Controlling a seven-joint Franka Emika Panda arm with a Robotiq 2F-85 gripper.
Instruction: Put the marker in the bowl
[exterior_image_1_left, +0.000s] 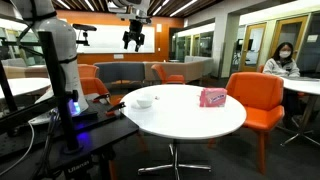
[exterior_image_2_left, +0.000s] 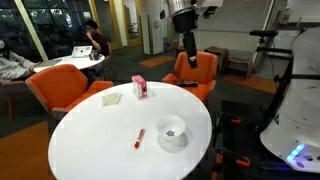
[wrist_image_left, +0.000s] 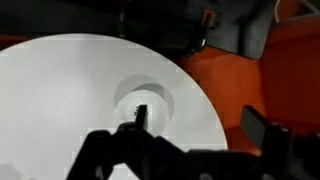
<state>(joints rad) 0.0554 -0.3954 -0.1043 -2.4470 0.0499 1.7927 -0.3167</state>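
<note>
A red marker (exterior_image_2_left: 139, 138) lies on the round white table (exterior_image_2_left: 100, 135), a little to one side of the small white bowl (exterior_image_2_left: 172, 131). The bowl also shows in an exterior view (exterior_image_1_left: 144, 101) and in the wrist view (wrist_image_left: 145, 98). I cannot make out the marker in the wrist view. My gripper (exterior_image_1_left: 133, 44) hangs high above the table in both exterior views (exterior_image_2_left: 187, 52), well clear of both things. In the wrist view its jaws (wrist_image_left: 203, 125) are spread wide and empty, with the bowl below one finger.
A pink box (exterior_image_2_left: 140, 87) and a white paper (exterior_image_2_left: 111, 97) lie on the table's far side; the box also shows in an exterior view (exterior_image_1_left: 212, 97). Orange chairs (exterior_image_1_left: 253, 98) (exterior_image_2_left: 60, 88) ring the table. People sit at tables behind.
</note>
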